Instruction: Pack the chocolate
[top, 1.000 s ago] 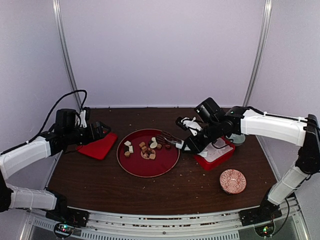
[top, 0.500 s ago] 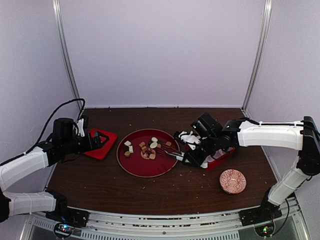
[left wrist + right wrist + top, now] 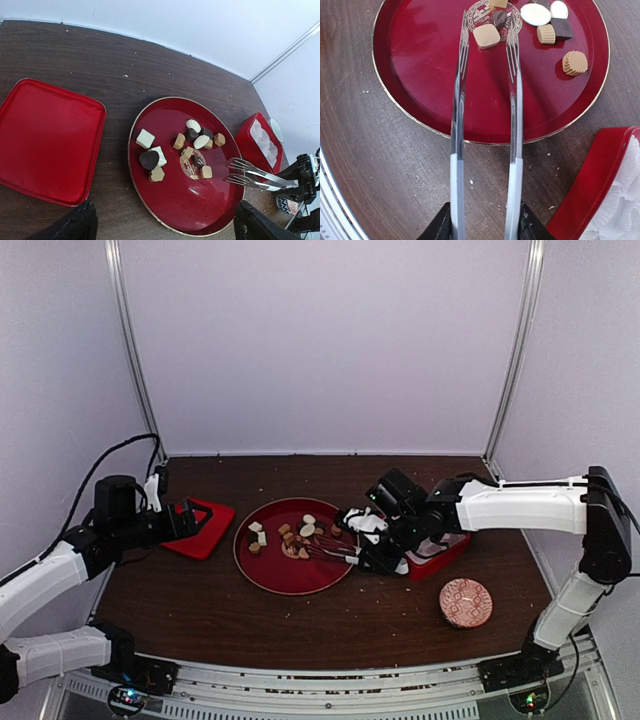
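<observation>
Dark wooden tabletop (image 3: 330, 625) under pale lilac walls, flecked with tiny crumbs. Carried at its centre a round red plate (image 3: 285, 578) with a thin gold rim, and on that plate the chocolate (image 3: 296, 538): about a dozen bite-sized pieces in dark brown, tan and cream-white, clustered about the middle around a printed emblem. Lay loose on the red surface, round ones and squared ones mixed, none lifted. Held from the right side by the right fingers (image 3: 440, 230), clamped on the handle end of the tongs (image 3: 514, 125), with both metal arms spread apart and stretched across the plate's rim. Pinched nothing; stood with the forked tips on either side of a tan square piece (image 3: 486, 36), contact impossible to judge from the wrist view. Sat just beside the plate's right edge, partly hidden by the right arm: a red box (image 3: 445, 552) lined with crinkled white paper cups. Rested nearer the arm bases, well apart from the plate: a small patterned bowl (image 3: 466, 602). Hung at the left of the tabletop near a shallow red square tray (image 3: 45, 135), itself just beside the plate and not touching it, with the left fingers (image 3: 77, 225) spread wide and gripping nothing.
</observation>
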Controlling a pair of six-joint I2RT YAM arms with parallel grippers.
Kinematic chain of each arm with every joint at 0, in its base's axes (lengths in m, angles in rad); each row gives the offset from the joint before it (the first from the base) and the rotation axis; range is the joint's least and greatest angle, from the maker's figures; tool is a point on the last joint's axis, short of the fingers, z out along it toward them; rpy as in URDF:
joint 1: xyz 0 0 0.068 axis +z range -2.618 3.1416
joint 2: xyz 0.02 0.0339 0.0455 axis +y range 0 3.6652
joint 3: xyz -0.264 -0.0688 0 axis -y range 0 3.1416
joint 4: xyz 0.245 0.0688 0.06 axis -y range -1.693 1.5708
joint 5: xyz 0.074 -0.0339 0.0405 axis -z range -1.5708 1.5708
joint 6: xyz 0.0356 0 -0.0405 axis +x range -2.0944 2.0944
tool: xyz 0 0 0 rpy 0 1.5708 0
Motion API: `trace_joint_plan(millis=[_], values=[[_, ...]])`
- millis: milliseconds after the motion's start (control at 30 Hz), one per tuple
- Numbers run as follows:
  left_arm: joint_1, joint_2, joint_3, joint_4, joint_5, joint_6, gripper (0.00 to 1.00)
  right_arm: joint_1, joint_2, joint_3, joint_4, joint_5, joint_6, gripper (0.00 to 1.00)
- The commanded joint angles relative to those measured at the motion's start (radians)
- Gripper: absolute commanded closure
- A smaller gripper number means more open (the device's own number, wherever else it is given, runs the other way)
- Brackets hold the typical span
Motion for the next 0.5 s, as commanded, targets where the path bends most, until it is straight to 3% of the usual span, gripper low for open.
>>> trace_joint_plan(millis=[0, 467], values=[[-0.008, -0.016, -0.014, 0.015, 0.004, 0.01, 0.02, 0.006, 0.027, 0.044, -0.015, 0.03, -0.062, 0.62], [-0.007, 0.024, -0.014, 0.075, 0.041, -0.015, 0.02, 0.005, 0.158, 0.168, -0.085, 0.023, -0.113, 0.62]])
